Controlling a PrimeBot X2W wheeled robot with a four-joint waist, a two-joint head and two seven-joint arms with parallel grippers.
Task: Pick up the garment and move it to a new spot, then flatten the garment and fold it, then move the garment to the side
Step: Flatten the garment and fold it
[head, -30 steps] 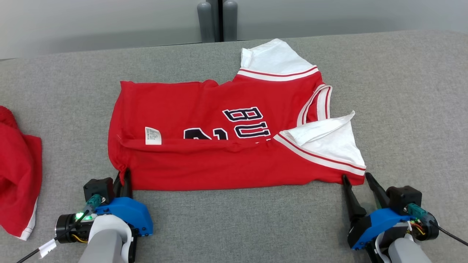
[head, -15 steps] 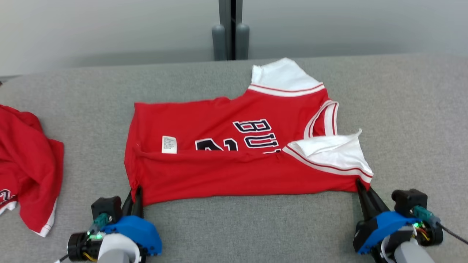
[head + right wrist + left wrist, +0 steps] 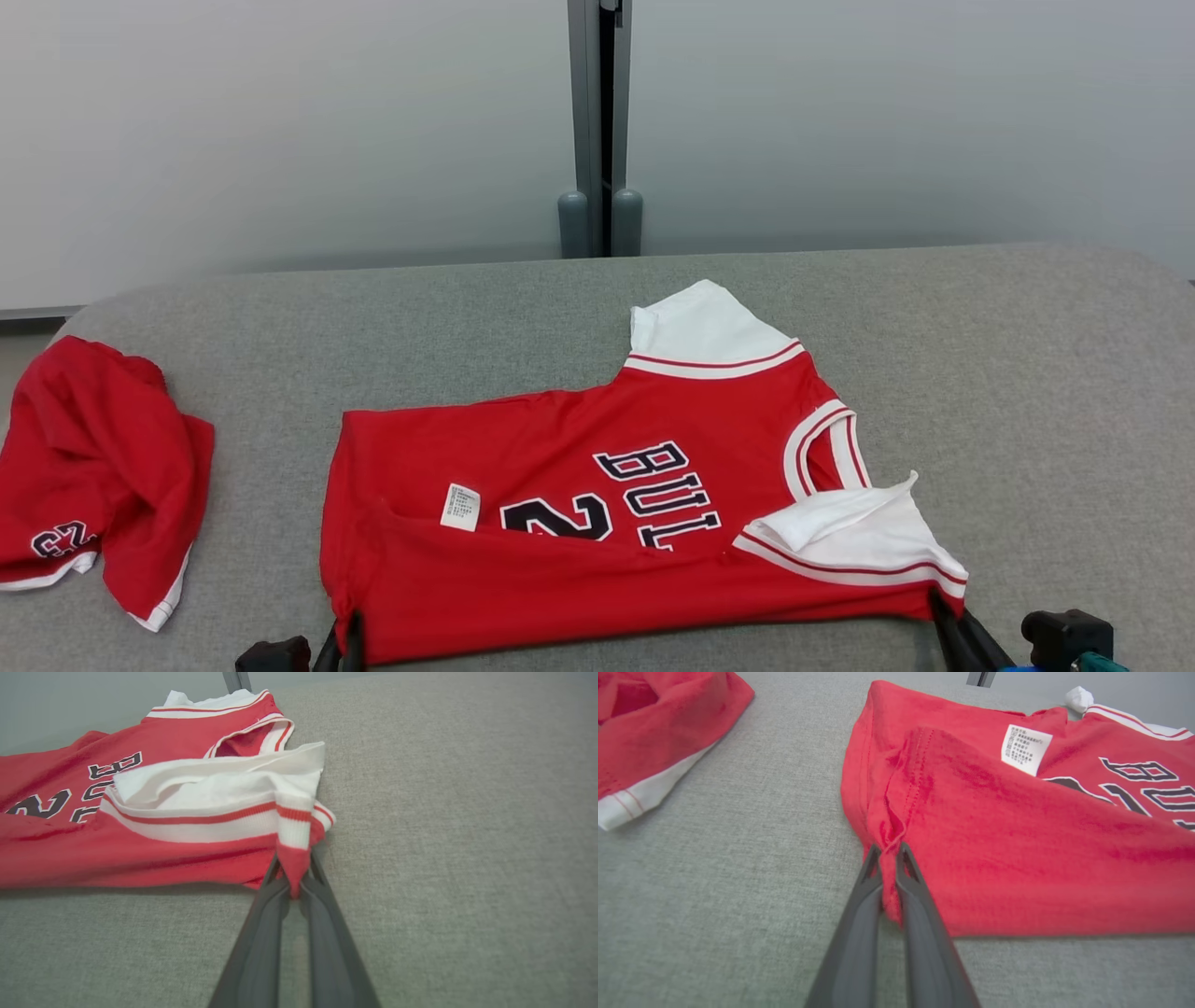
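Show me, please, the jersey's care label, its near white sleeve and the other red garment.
care label (image 3: 1026,749), left wrist view, middle of the white tag.
near white sleeve (image 3: 219,788), right wrist view, white cloth above the striped band.
other red garment (image 3: 103,457), head view, middle of the crumpled heap.

On the jersey (image 3: 523,448) we cannot read the label (image 3: 460,507); its near fold (image 3: 560,597) covers half the lettering (image 3: 653,485); the red garment (image 3: 93,467) left of it runs off-frame.
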